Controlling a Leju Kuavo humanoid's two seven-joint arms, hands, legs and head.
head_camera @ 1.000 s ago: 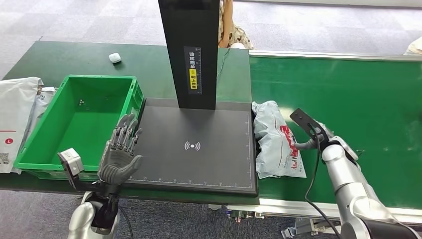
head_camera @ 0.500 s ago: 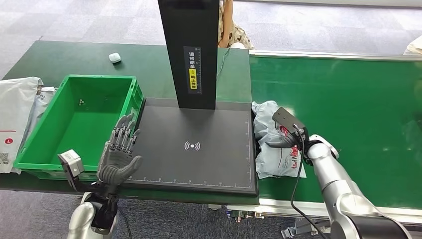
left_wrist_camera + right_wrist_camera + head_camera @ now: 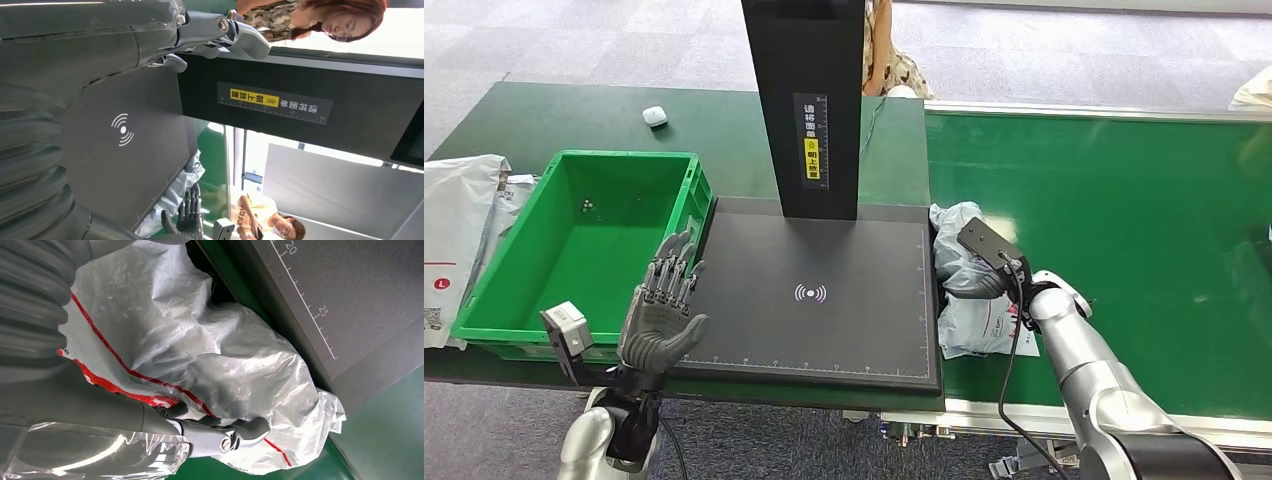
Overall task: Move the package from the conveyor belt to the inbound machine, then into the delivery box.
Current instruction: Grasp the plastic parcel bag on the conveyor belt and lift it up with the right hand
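Head view showed the right robot hand (image 3: 984,282) lying on the grey-and-red plastic mailer package (image 3: 971,300), which rested on the green conveyor belt (image 3: 1124,220) right against the edge of the black scanner platform (image 3: 824,300) of the inbound machine. The package's long axis ran roughly away from the robot, along that platform edge, with most of the bag beneath and just beyond the right robot hand on its platform side. Whether the fingers had closed on the plastic could not be told here. The left robot hand (image 3: 664,305) stood with fingers spread and empty, at the left side of the platform beside the green delivery box (image 3: 499,290), well apart from the package, so the right arm was clearly the nearer one.

Left wrist view looked across the platform, with the package (image 3: 175,197) past its far edge and the right robot hand (image 3: 190,215) on it.

Right wrist view showed a finger (image 3: 235,432) pressed onto the crumpled package (image 3: 210,355), the platform (image 3: 350,295) just beyond the bag; the other fingers were hidden, so a firm grip could not be confirmed.
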